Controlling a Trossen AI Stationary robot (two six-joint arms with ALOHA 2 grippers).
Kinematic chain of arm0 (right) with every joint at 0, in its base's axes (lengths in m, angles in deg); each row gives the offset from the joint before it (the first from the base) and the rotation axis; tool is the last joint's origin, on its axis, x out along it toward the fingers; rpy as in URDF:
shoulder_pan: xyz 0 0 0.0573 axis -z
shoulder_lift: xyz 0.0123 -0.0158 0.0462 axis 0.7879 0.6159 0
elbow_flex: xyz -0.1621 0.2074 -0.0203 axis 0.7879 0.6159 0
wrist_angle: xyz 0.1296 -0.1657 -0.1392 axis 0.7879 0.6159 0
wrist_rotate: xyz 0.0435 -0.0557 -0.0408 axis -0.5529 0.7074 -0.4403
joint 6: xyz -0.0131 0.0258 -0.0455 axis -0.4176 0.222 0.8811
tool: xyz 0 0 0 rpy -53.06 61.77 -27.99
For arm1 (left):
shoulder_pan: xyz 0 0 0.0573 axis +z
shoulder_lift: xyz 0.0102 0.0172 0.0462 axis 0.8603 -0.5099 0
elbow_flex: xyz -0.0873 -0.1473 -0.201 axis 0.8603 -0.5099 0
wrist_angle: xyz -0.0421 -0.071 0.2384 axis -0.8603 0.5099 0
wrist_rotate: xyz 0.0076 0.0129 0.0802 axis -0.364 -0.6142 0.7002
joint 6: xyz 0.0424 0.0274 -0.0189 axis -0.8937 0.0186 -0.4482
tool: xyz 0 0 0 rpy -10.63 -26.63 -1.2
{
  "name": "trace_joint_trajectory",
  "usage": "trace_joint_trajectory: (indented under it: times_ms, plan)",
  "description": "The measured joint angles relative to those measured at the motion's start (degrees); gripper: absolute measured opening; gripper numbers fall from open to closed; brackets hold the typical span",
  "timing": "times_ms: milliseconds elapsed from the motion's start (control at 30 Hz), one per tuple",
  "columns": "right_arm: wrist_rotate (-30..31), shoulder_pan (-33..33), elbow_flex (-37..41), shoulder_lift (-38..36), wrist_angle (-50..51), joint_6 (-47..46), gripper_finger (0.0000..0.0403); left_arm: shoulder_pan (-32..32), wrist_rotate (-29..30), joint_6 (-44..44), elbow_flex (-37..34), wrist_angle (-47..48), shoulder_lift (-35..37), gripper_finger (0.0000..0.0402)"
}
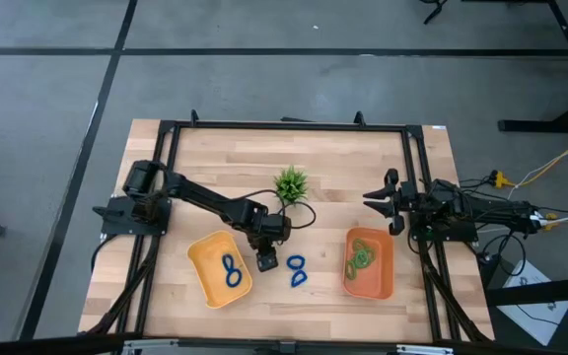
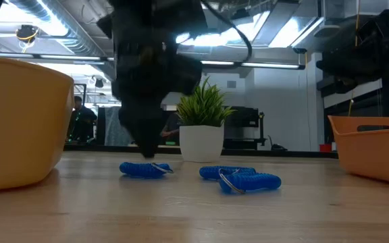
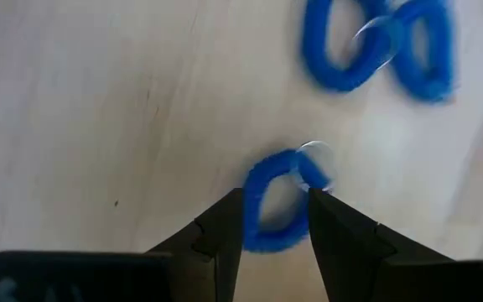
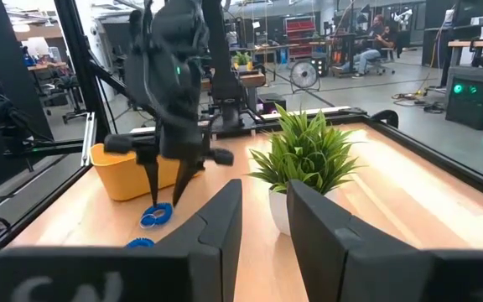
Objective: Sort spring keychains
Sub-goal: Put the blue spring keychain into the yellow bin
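Observation:
My left gripper [image 3: 275,195] is open and points down at the middle of the table [image 1: 267,262], a finger on each side of a small blue spring keychain [image 3: 268,205] that lies flat on the wood [image 2: 144,169]. Two more blue keychains lie just to its right [image 2: 240,179]. Two other blue ones lie in the yellow tray [image 1: 197,248]. Green keychains [image 1: 361,258] lie in the orange tray [image 1: 383,281]. My right gripper [image 1: 379,201] waits open at the table's right side, above the orange tray's far end. My left gripper comes at the blue keychain's loop [image 3: 254,189] from above, pointing down, with one finger [image 3: 225,226] outside each long side of the loop. Whether the fingers touch it I cannot tell. The keychain lies flat on the table.
A small potted artificial plant [image 1: 290,184] stands just beyond the left gripper, toward the far edge. The yellow tray is close on the gripper's left. A black frame [image 1: 284,126] runs around the table. Bare wood shows between the two trays.

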Motion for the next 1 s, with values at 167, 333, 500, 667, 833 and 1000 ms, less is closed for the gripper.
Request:
trace_joint_trajectory:
  times_ms: [167,333,500,667,833,1000]
  plan:
    - [0.0,0.0,0.0,0.0,0.0,0.0,0.0097,-0.2,-1.8,-3.9,0.4,-0.3,-4.6,0.0127]
    - [0.0,0.0,0.0,0.0,0.0,0.0,0.0097,-0.3,-0.4,-6.5,0.4,0.1,-5.8,0.0127]
    - [0.0,0.0,0.0,0.0,0.0,0.0,0.0097,-0.4,1.7,-6.7,0.2,0.2,-4.5,0.0102]
    - [0.0,0.0,0.0,0.0,0.0,0.0,0.0097,-0.9,2.7,-6.7,0.1,0.2,-3.9,0.0037]
    - [0.0,0.0,0.0,0.0,0.0,0.0,0.0097,-1.8,4.6,-5.7,0.1,0.2,-3.9,0.0013]
    - [0.0,0.0,0.0,0.0,0.0,0.0,0.0097,-2.9,6.7,-4.8,1.4,1.3,-3.1,0.001]
